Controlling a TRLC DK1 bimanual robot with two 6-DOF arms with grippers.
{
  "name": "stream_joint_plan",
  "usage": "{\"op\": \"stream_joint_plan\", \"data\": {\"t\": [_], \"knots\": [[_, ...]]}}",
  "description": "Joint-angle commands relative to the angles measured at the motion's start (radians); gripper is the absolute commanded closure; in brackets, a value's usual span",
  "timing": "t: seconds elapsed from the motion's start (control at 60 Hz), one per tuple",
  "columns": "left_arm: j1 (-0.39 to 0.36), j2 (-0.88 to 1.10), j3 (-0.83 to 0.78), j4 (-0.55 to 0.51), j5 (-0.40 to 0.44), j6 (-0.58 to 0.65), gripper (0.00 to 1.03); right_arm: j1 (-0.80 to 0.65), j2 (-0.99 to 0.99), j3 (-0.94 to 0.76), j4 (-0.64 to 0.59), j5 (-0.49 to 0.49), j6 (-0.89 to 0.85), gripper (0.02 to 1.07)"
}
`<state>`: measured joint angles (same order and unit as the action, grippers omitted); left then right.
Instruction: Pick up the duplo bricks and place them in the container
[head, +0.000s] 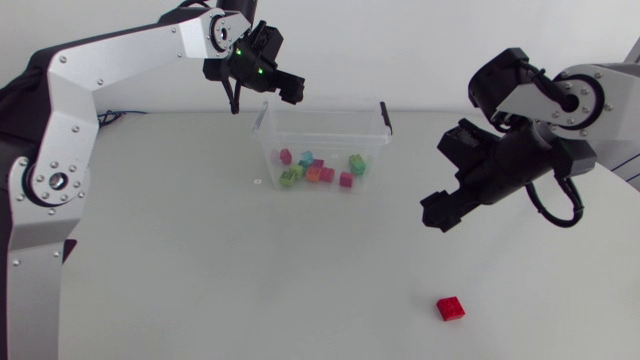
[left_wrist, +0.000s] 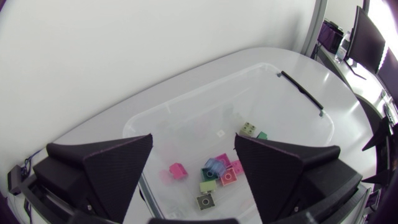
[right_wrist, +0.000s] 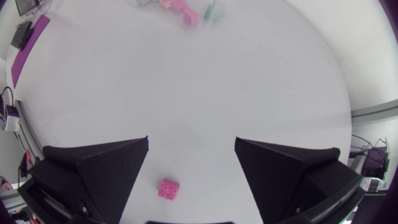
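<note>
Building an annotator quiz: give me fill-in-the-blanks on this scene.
The left gripper hangs above the ____, holding nothing.
Outside it, only ____ brick lies on the table.
The right gripper, above the table, is ____.
Missing words: container; one; open.

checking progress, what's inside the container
A cluster of bricks, pink, green, orange and teal, on the floor of the container. In the left wrist view the left gripper covers the floor's near corners.
</note>
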<state>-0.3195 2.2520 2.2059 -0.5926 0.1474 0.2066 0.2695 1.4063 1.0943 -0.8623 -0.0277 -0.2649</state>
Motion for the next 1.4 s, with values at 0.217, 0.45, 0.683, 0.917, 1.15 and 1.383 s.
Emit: {"op": "stream_joint_plan", "data": {"t": [0.217,0.45,0.683,0.917,1.15,1.383], "knots": [[0.011,-0.235,-0.161,0.020,-0.042,0.025,0.04,-0.012,0.102,-0.088,-0.133,0.006,0.096,0.07],[0.023,-0.433,-0.402,0.082,-0.060,0.033,0.04,-0.023,0.172,-0.157,-0.104,0.008,0.147,0.07],[0.028,-0.628,-0.598,0.203,-0.092,0.034,0.04,-0.018,0.226,-0.209,-0.089,-0.009,0.184,0.16],[0.054,-0.799,-0.773,0.290,-0.092,0.039,0.04,-0.004,0.249,-0.269,-0.035,-0.017,0.216,0.34],[0.089,-0.948,-0.925,0.326,-0.092,0.054,0.04,0.002,0.286,-0.303,0.046,-0.020,0.227,0.66],[0.157,-1.108,-1.092,0.330,-0.092,0.068,0.04,0.016,0.169,-0.294,0.042,-0.020,0.204,0.73]]}}
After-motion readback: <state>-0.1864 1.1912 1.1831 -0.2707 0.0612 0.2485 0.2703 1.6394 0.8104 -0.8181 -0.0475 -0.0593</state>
